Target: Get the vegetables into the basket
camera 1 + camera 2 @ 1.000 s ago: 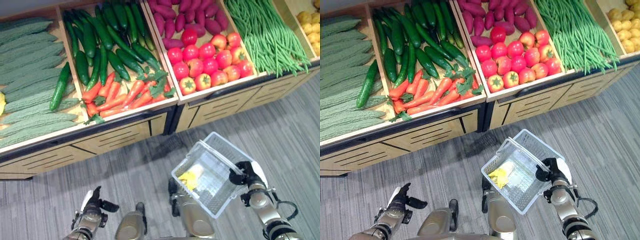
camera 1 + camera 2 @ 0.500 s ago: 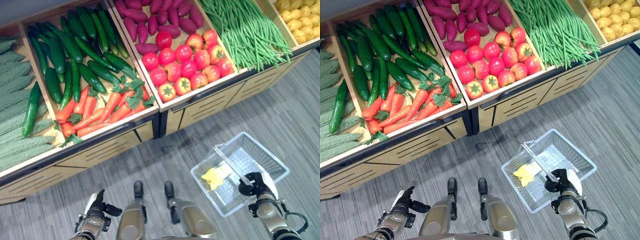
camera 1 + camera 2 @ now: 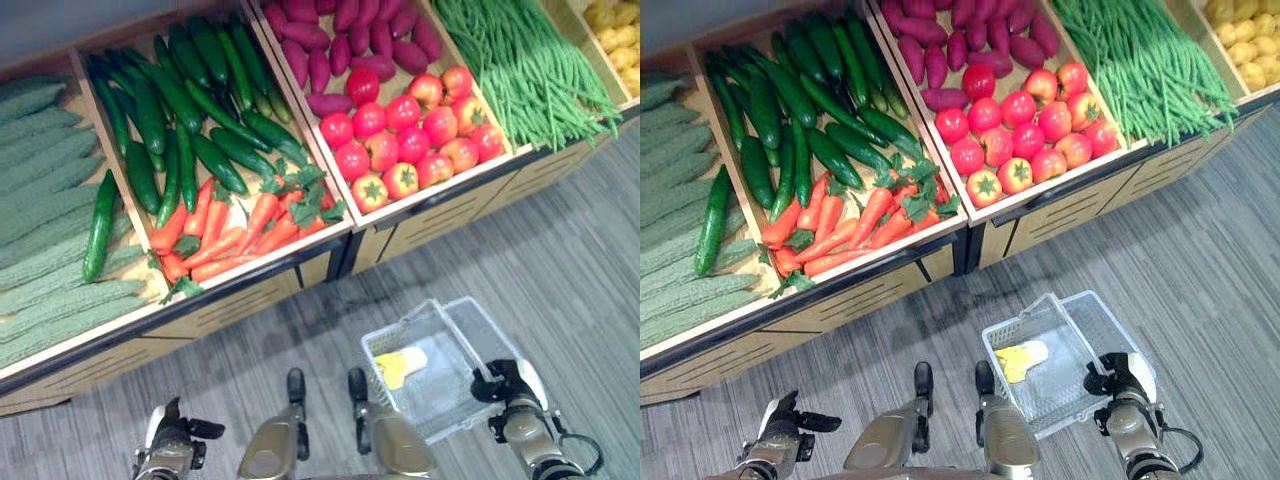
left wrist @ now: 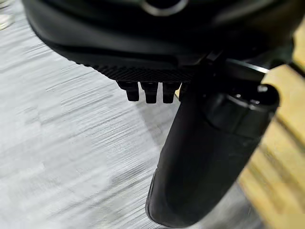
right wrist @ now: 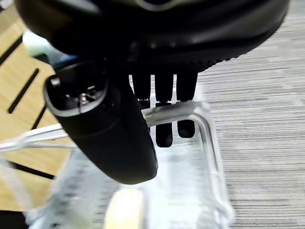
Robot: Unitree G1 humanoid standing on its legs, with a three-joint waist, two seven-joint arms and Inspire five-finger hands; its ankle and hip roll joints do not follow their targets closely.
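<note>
Below the wooden produce stand (image 3: 250, 290), the right hand (image 3: 503, 381) holds the clear plastic basket (image 3: 440, 365) by its handle (image 5: 181, 110), fingers (image 5: 164, 129) curled around it. A yellow vegetable (image 3: 398, 364) lies inside the basket, above the grey floor (image 3: 560, 260). Carrots (image 3: 225, 228), cucumbers (image 3: 190, 110), tomatoes (image 3: 415, 140) and green beans (image 3: 525, 70) fill the stand's compartments. The left hand (image 3: 172, 447) hangs low with spread fingers (image 4: 145, 91), holding nothing.
</note>
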